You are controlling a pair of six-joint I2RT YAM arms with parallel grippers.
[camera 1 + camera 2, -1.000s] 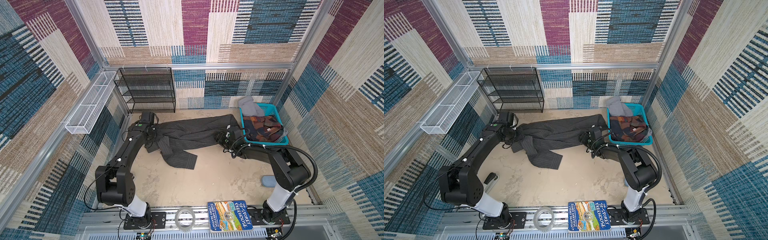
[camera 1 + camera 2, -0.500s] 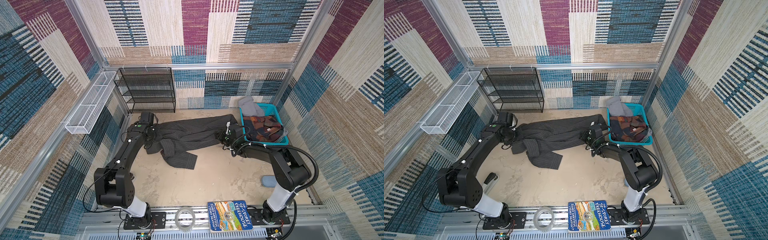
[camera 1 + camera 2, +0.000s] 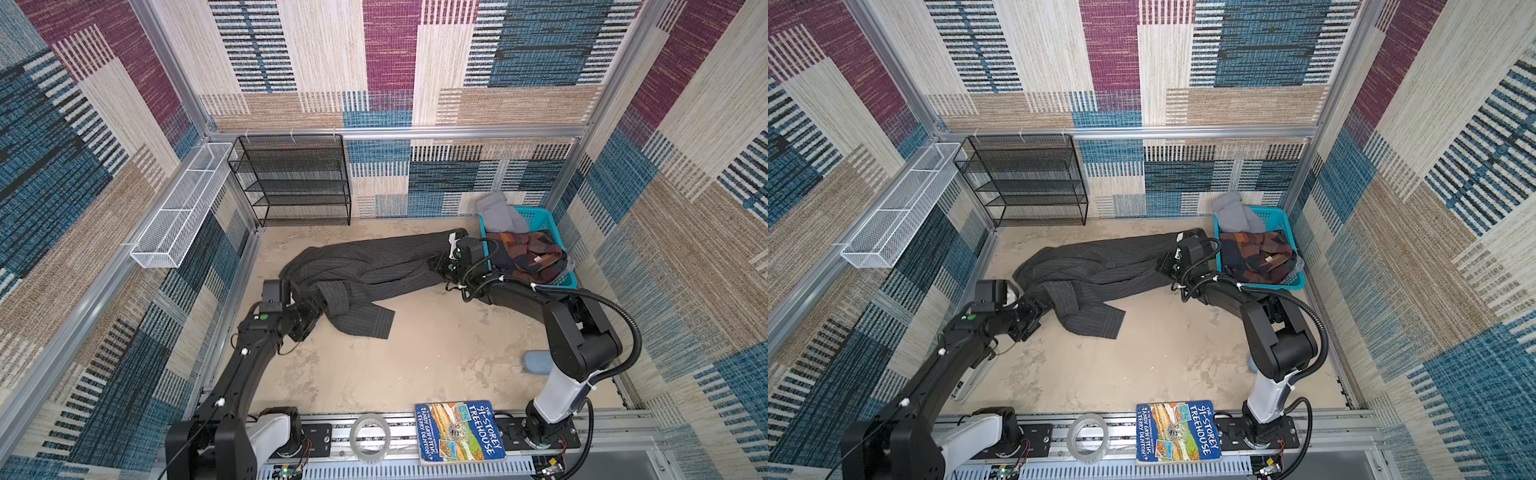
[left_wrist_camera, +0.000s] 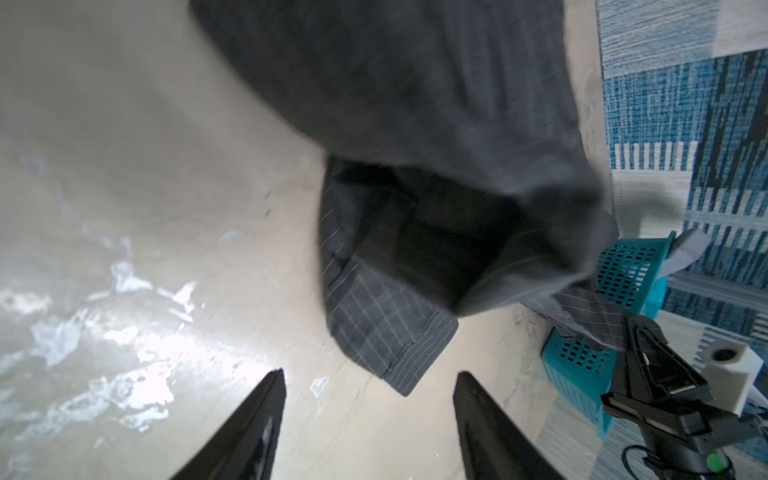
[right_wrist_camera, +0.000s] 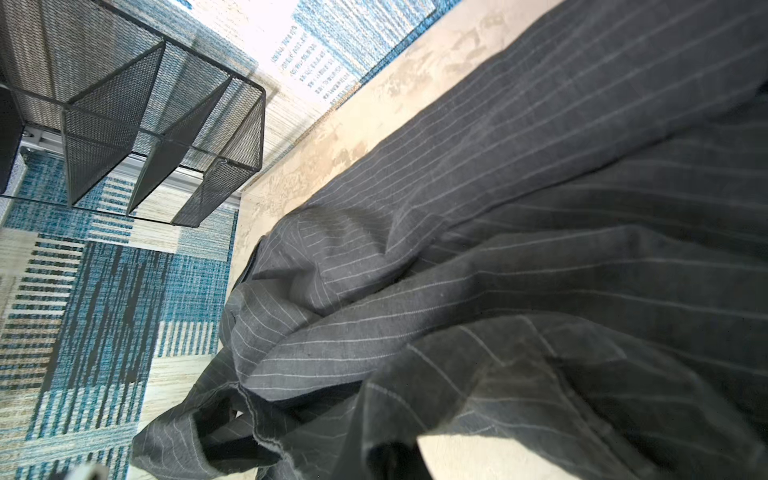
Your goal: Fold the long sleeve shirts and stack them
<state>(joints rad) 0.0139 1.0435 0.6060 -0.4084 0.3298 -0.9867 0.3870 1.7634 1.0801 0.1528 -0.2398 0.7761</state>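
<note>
The long sleeve shirt (image 3: 365,266) (image 3: 1096,266), charcoal with pale pinstripes, lies stretched across the floor from left to right. My left gripper (image 3: 318,308) (image 4: 370,376) is open at its left end, low over the floor. Nothing sits between its fingers, and a sleeve cuff (image 4: 386,345) lies just ahead of the tips. My right gripper (image 3: 444,266) (image 3: 1168,264) is at the shirt's right end, next to the basket, shut on the cloth. In the right wrist view the striped shirt (image 5: 498,208) bunches toward the jaws and hides them.
A teal basket (image 3: 566,284) at the right wall holds a plaid garment (image 3: 528,253) and a grey cloth (image 3: 496,214). A black mesh rack (image 3: 291,183) stands at the back. A white wire basket (image 3: 183,216) hangs on the left wall. A book (image 3: 459,430) and tape roll (image 3: 370,436) lie on the front rail.
My left gripper opened, let go of the shirt's left end and drew back toward the front. My right gripper closed on the shirt's right end.
</note>
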